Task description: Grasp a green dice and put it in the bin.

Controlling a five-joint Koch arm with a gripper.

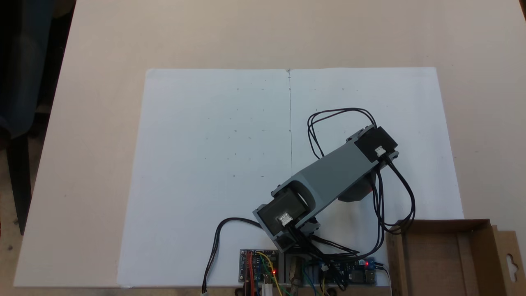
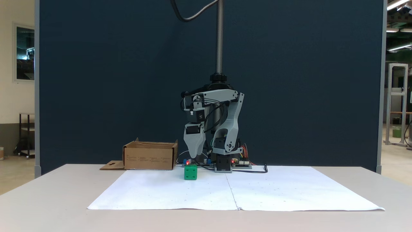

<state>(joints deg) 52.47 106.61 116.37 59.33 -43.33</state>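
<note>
The green dice sits on the white paper, a little left of the paper's centre line in a fixed view. My gripper points straight down just above and slightly behind the dice, not touching it. It shows as a single grey wedge with one tip, so I cannot tell how its jaws stand. From above, the grey arm covers the gripper and the dice. The bin is a brown cardboard box left of the arm, and its wall shows at the bottom right from above.
The bin's flap with a hanger hole lies flat beside it. Black cables loop out from the arm. Circuit boards with red lights sit by the arm's base. A dark blue panel stands behind the table.
</note>
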